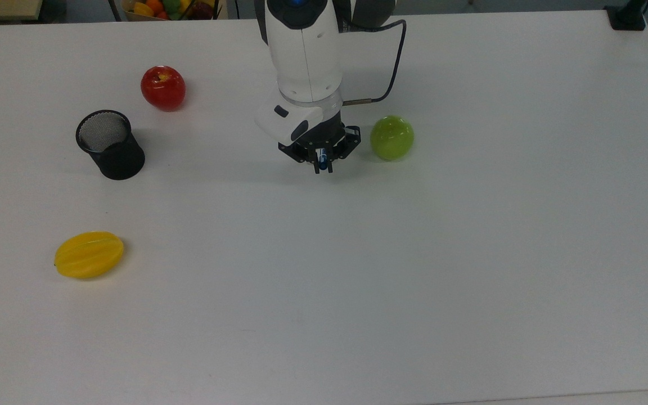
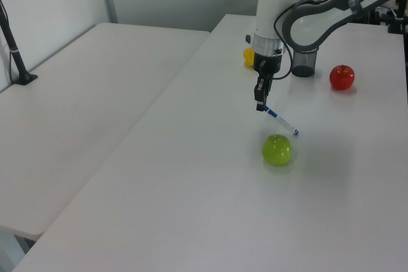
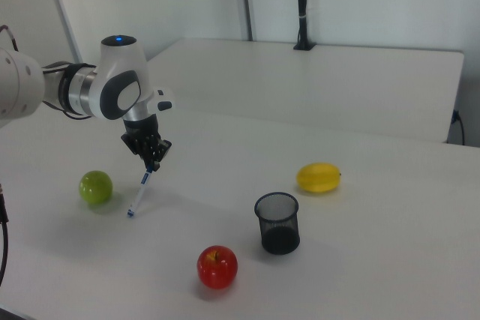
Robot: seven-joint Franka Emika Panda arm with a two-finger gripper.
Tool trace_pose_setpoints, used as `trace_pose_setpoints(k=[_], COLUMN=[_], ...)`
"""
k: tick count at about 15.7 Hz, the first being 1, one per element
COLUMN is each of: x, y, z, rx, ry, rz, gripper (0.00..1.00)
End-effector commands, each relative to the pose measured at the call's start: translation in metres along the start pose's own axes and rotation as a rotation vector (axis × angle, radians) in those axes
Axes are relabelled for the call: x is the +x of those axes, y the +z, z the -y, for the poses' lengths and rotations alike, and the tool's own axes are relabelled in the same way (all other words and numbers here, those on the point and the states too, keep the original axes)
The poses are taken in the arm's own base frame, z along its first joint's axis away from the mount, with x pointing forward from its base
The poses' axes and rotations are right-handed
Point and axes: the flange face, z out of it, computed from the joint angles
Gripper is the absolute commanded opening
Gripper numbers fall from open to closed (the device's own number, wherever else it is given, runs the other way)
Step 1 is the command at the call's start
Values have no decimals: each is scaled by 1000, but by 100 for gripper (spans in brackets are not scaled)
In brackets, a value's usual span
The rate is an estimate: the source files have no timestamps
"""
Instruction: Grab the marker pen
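The marker pen (image 2: pixel 280 121), a slim white barrel with blue ends, is held tilted with its lower end on the table; it is also visible in the right view (image 3: pixel 139 192) and as a blue tip in the top view (image 1: pixel 322 164). My gripper (image 1: pixel 323 166) (image 2: pixel 261 107) (image 3: pixel 152 165) is shut on the pen's upper end. It hovers just to the top view's left of the green apple (image 1: pixel 392 137). The black mesh cup (image 1: pixel 109 144) stands far off at the top view's left.
A red apple (image 1: pixel 162 87) lies behind the mesh cup and a yellow fruit (image 1: pixel 88 254) sits near the top view's lower left. A black post base (image 1: pixel 626 17) occupies the table's far right corner. A second white table (image 2: pixel 70 100) adjoins in the left view.
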Motion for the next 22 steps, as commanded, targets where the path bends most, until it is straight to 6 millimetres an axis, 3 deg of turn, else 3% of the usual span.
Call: trace_pose_setpoints(k=[1,3,4,6,10,15,19,22], x=[3,4,4,3,-7,-41,-83,-105], y=[0,-2,-4,-13,-62,-150,-225,-268], z=[7,6,7,4,3,-13,-43,-60], rx=[16,16,14,14,1,-33,-55,-46], ry=[-1,6,5,12,16,44,108,150], rz=[-35,-38,-41,-48,-56,-9,11,9], gripper=[66,94,100,100,100,100,100,100])
